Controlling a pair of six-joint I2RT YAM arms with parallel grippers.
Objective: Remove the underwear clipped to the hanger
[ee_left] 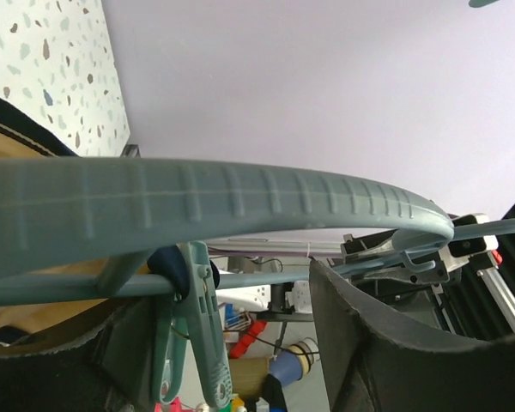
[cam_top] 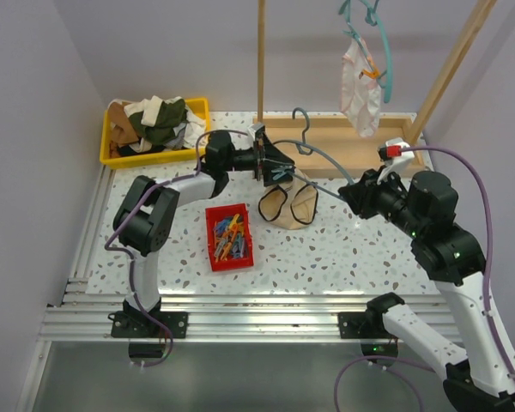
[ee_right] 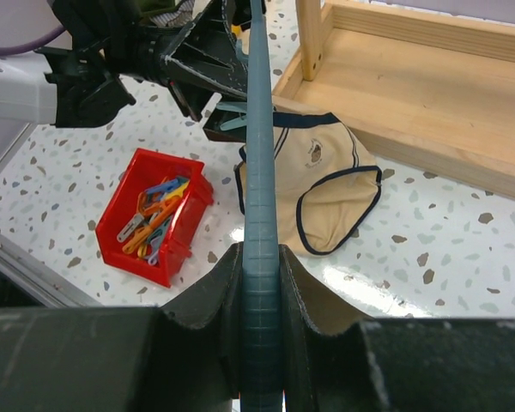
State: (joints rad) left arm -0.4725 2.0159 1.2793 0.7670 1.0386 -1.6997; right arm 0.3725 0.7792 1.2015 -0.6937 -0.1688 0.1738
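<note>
From above, the beige black-trimmed fabric briefs (cam_top: 288, 206) hang above the speckled table (cam_top: 343, 257), pegged to a grey-blue plastic hanger (cam_top: 326, 161). The white-pink briefs (cam_top: 360, 81) hang over the wooden rack (cam_top: 352, 137).

In the left wrist view, the left gripper (ee_left: 240, 343) has its jaws apart, astride the hanger's peg (ee_left: 193, 343).

In the right wrist view, the right gripper (ee_right: 262, 283) is clamped on the hanger bar (beige briefs just beyond).

Mid-counter (cam_top: 326, 257), a hanger (ee_right: 260, 172) spans between the left tool (cam_top: 275, 167) at its left end and the right tool (cam_top: 345, 190), which is clamped on its right end. Briefs (ee_right: 343, 154) hang from it above the counter, with a peg bin (cam_top: 211, 249) to their near left. A clothes tray (cam_top: 146, 156) sits in the far-left corner. A wooden stand (cam_top: 352, 137) sits far right, and above it a second hanger (cam_top: 386, 73) carries a second pair of briefs (cam_top: 360, 90).
</note>
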